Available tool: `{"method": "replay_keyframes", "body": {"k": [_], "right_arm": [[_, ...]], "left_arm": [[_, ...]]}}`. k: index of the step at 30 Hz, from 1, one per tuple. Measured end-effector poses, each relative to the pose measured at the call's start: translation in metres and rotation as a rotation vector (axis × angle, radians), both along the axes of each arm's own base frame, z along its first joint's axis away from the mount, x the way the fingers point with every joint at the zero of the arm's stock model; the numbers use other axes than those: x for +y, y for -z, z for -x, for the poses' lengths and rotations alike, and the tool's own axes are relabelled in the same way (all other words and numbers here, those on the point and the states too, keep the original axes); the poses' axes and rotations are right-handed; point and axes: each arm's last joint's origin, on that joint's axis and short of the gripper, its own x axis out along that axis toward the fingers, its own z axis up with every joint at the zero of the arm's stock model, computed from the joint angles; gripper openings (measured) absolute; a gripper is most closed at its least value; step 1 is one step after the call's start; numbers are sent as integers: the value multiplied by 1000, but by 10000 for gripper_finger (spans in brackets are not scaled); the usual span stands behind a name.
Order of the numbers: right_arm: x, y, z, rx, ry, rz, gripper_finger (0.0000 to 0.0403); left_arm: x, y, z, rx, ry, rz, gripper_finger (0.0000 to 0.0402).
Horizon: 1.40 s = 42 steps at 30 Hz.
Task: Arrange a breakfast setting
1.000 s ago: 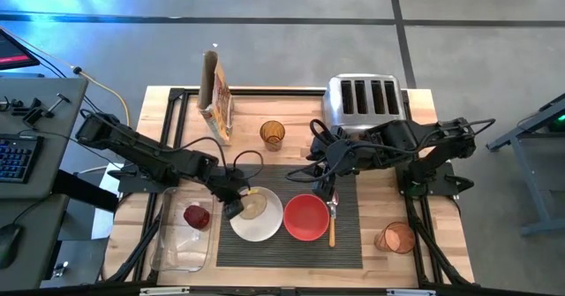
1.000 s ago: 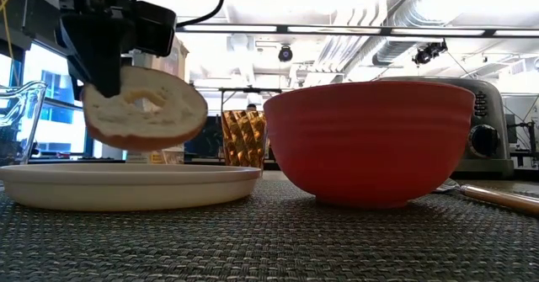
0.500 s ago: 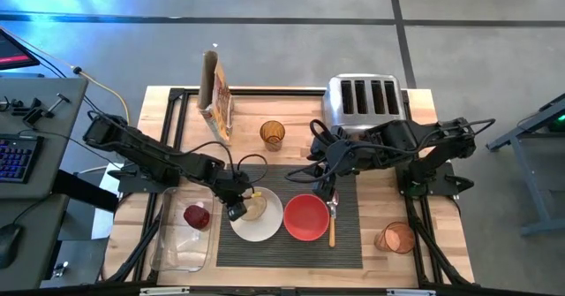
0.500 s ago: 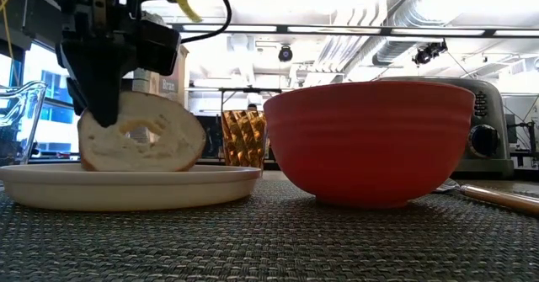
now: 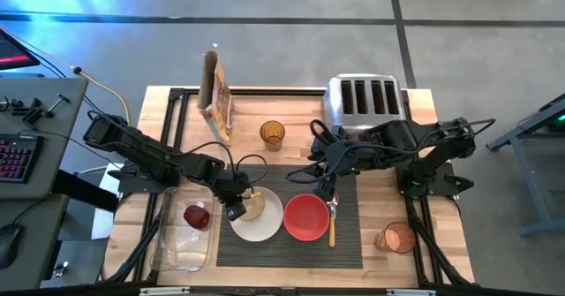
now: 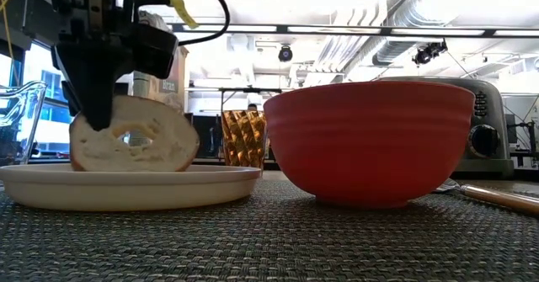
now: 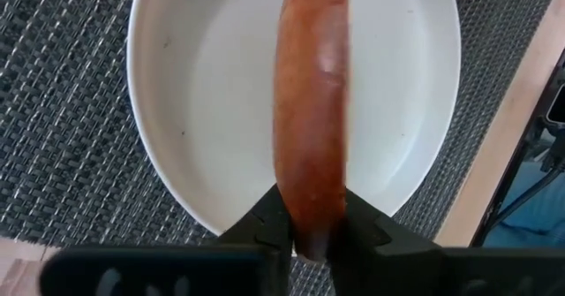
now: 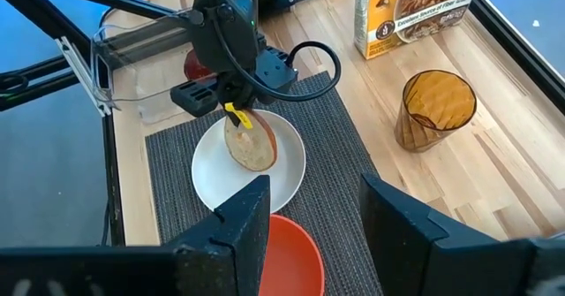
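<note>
The bagel half (image 6: 139, 141) stands on its edge on the white plate (image 6: 194, 183), which lies on the dark ribbed mat (image 5: 291, 254). My left gripper (image 5: 237, 209) is over the plate's left part, shut on the bagel half (image 7: 311, 102). The red bowl (image 5: 307, 217) sits just right of the plate, and the wooden-handled spoon (image 5: 333, 229) lies right of the bowl. The dark red fruit (image 5: 196, 216) rests in the clear tray (image 5: 177, 247). My right gripper (image 8: 309, 215) hangs open, high above the mat's far part, with nothing between its fingers. My left gripper pinches the bagel half's rim (image 7: 311, 218) between its two fingers (image 7: 265, 227), one on each flat side. The fingers come slanting down from the table's left. The bagel half stands on edge, its lower rim (image 6: 126, 167) on the plate.
A chrome toaster (image 5: 365, 99) stands at the back right and a cereal box (image 5: 216, 93) at the back left. One amber glass (image 5: 273, 134) stands behind the mat, another (image 5: 397, 238) to its right.
My left gripper has gone down with the bagel half. A second ago it hung clear above the plate. Now its lower rim rests on the plate and it stands more upright.
</note>
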Motion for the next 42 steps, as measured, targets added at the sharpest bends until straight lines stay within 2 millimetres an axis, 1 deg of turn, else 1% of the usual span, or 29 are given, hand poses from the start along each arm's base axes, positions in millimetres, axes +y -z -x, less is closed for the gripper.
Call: {"method": "replay_keyframes", "body": {"k": [7,14,21,31,42], "right_arm": [[0,0,0,2,0,1,154],[0,0,0,1,2,3,154],[0,0,0,1,9,-1,154],[-2,7,7,90,61,-16,154],[-3,7,8,93,73,-24,154]], "left_arm": [[1,0,0,12,-15,3,83],[12,2,0,41,-53,-1,101],[19,1,-1,51,-42,59,115],[20,-1,-2,30,-38,62,127],[20,-9,1,7,-32,78,127]]}}
